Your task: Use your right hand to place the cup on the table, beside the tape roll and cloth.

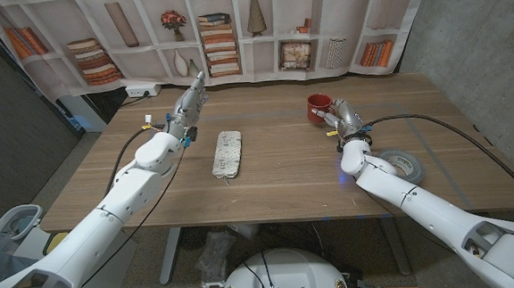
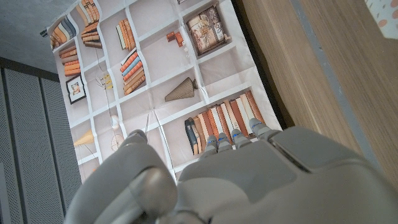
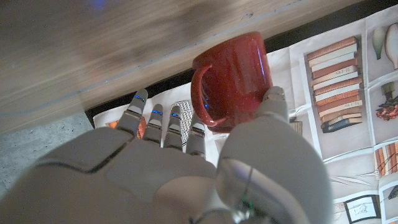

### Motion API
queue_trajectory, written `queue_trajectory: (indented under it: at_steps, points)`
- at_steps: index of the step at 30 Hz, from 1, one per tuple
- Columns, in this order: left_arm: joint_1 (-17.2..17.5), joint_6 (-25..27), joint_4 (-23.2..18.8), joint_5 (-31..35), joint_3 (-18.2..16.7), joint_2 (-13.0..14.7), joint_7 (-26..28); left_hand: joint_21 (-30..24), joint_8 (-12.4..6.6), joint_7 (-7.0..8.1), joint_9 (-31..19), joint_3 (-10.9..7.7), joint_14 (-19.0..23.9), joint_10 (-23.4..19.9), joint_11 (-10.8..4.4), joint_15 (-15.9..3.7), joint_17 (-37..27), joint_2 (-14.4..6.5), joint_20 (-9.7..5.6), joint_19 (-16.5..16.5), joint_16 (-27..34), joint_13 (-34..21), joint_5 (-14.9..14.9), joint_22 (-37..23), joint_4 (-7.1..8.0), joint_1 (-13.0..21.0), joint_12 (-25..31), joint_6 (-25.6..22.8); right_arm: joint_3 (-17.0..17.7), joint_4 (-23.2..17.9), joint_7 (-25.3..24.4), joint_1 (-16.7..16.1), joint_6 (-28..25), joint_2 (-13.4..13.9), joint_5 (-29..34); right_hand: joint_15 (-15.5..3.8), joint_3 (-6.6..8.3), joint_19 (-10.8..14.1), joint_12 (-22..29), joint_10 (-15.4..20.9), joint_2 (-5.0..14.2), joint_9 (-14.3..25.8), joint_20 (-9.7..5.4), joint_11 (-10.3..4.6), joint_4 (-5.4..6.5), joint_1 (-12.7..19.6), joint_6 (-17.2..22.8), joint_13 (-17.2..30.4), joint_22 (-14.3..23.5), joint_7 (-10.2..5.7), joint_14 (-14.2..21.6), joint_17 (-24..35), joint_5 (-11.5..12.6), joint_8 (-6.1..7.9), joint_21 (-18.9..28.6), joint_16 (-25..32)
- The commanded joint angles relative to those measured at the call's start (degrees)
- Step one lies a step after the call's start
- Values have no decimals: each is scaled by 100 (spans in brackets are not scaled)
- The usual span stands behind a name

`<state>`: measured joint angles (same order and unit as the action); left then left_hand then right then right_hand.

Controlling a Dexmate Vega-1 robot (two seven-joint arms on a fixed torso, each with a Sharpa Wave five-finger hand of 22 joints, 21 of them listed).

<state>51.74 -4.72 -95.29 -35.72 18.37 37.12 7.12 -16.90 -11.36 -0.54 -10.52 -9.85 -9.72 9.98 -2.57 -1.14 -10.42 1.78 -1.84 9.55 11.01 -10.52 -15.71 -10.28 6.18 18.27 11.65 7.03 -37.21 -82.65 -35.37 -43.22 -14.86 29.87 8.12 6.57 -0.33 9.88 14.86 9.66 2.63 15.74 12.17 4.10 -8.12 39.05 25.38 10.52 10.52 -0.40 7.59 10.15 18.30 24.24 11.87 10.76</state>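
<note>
I saw the red glazed ceramic cup just above the wooden counter, toward the far edge on my right side. My right hand was at the near side of the cup. In the right wrist view the cup was close in front of the right hand, with its handle turned to the fingers. These fingers were stretched out side by side toward the handle, and the thumb reached up along the other side of the cup. I could not tell if any of them touched the cup, or if the hand gripped it.

The grey roll of tape lay flat on the counter near the front edge, partly behind my right forearm and well apart from the cup. The folded grey speckled cloth lay in the middle of the counter, between my two arms.

My left hand was over the far left part of the counter and held nothing. In the left wrist view the fingers of the left hand were straight and close together, and they pointed to the printed bookshelf backdrop behind the counter.
</note>
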Motion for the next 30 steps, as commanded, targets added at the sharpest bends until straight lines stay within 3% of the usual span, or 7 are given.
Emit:
queue_trajectory:
  at_steps: [1, 30]
  points:
    - [-91, 54, 17, 38, 59, -26, -13, 11, -17, -13, -31, 34, -199, 5, 33, 15, -13, -47, -10, 520, -13, -21, -49, -7, -4, 6, -3, -18, 84, -216, 67, -106, 26, 112, -14, 17, 46, 41, 0, 49, 342, 240, 26, 17, -7, 327, 522, 30, 30, -502, 53, 7, -26, 54, 24, 1]
    - [0, 110, -157, 80, 29, 4, 141, 47, -21, -20, -31, 53, -191, 2, 38, 12, -12, -62, -25, 504, -11, -20, -48, -8, -9, 14, -3, -45, 397, -618, 79, -419, 333, 359, -84, -18, 77, 53, -9, 123, 375, 323, 27, 12, 12, 380, 584, 29, 33, -494, 101, 8, -151, 78, 12, 0]
